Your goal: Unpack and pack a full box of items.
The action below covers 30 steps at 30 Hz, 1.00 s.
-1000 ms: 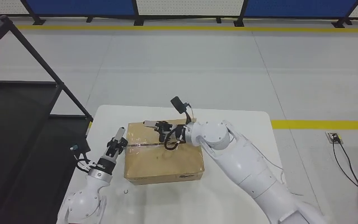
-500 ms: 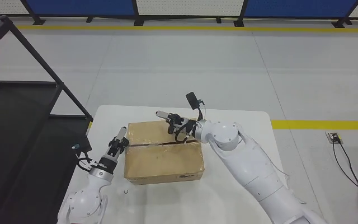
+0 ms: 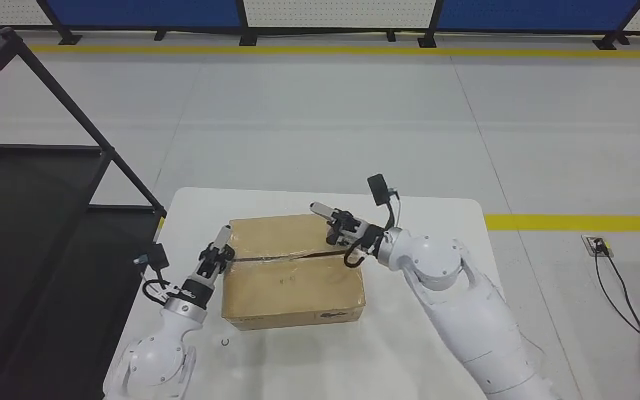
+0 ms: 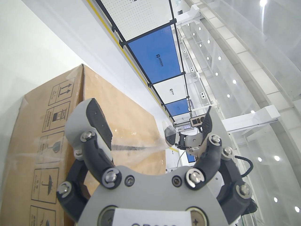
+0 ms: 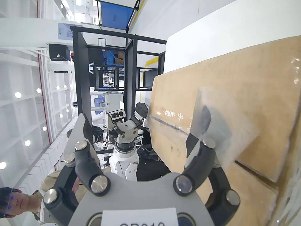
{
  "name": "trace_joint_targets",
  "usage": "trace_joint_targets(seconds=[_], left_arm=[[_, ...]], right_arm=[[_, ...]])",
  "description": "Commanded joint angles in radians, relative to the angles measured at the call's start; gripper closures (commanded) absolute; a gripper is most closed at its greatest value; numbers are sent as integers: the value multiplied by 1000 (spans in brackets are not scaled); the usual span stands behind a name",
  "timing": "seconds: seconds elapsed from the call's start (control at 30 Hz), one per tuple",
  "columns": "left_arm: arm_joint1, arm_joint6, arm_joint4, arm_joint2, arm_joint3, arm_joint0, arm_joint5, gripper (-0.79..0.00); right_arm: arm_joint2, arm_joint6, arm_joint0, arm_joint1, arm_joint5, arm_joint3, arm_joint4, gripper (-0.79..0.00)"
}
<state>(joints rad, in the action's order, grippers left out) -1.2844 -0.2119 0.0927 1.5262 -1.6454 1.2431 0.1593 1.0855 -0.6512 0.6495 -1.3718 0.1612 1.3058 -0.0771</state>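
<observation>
Right tool (image 3: 328, 214), spread, swung rightward trailing clingy clear tape (image 5: 235, 123) off brown cardboard box (image 3: 290, 285), likely stiff; left tool (image 3: 222, 243) spread; flap edges look the best hold.

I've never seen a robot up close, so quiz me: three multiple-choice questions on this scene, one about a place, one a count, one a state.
1. Where does the brown cardboard box stand? A) on the floor B) on the white rectangular table C) on a chair
2. How many robot arms are at the box? A) one B) two C) three
3. The left pincer is: A) open B) shut C) clamped on a cup
Answers: 1 B, tabletop shows all round the box; 2 B, the left arm and the right arm flank it; 3 A, its fingers stand apart.
</observation>
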Motion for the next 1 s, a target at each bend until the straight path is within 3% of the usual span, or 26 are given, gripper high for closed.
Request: trace_joint_targets(seconds=[0.0,0.7,0.83,0.97], left_arm=[[0,1,2,-3,0,-1,-1,-785],[1,10,17,-21,9,-17,-14,-785],[0,13,10,-23,7,-17,-12,-785],[0,21,-10,-19,1,-13,6,-785]], right_arm=[[25,2,19,6,5,11,0,-785],[194,-31,165,49,-63,120,-74,-785],[183,-111,153,51,-68,107,-101,-785],[140,-114,98,47,6,54,-75,-785]])
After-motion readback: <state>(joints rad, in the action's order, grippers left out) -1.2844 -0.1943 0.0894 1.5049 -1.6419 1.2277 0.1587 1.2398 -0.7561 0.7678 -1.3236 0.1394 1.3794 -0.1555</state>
